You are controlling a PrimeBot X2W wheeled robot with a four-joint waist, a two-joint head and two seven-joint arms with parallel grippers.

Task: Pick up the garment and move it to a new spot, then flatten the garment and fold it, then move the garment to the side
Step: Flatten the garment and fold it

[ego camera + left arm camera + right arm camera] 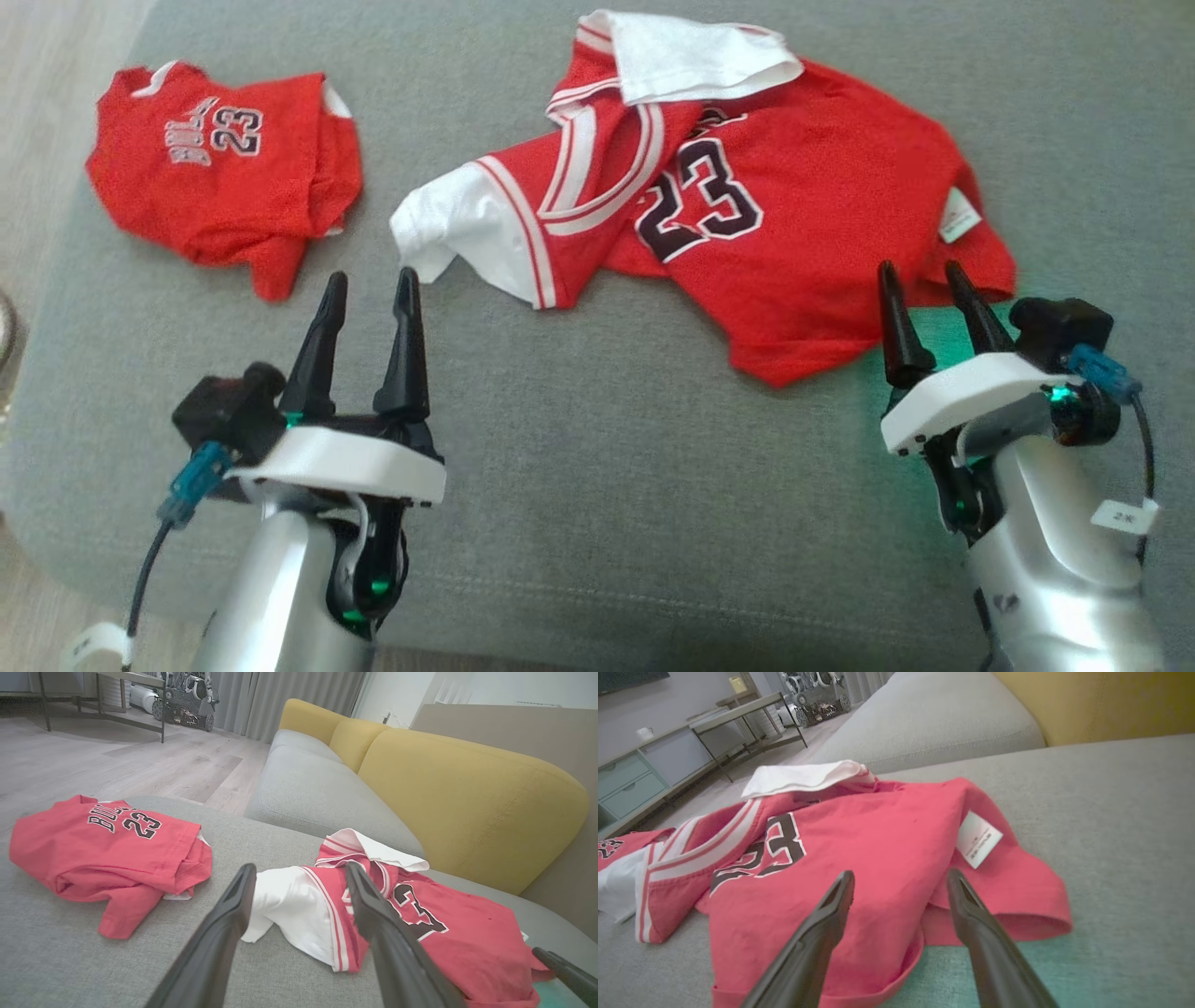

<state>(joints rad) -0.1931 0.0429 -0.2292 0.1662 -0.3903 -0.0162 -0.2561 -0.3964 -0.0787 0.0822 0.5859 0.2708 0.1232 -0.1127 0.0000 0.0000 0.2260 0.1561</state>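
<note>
Grey sofa seat (597, 485), yellow backrest (467, 798) beyond. Rumpled red jersey (812, 205) sprawled to the right of folded jersey (224, 159), well apart. Probably soft, light, limp; prone to bunching. Worth pinching at white sleeve (448, 229) and hem. Left gripper (372, 275) and right gripper (920, 266) spread, empty.

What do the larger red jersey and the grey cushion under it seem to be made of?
Larger red jersey: probably soft, matte knit or mesh cloth; it folds limply and carries a sewn label. Grey cushion: seemingly matte woven upholstery; fine speckled grain, a stitched seam.
</note>
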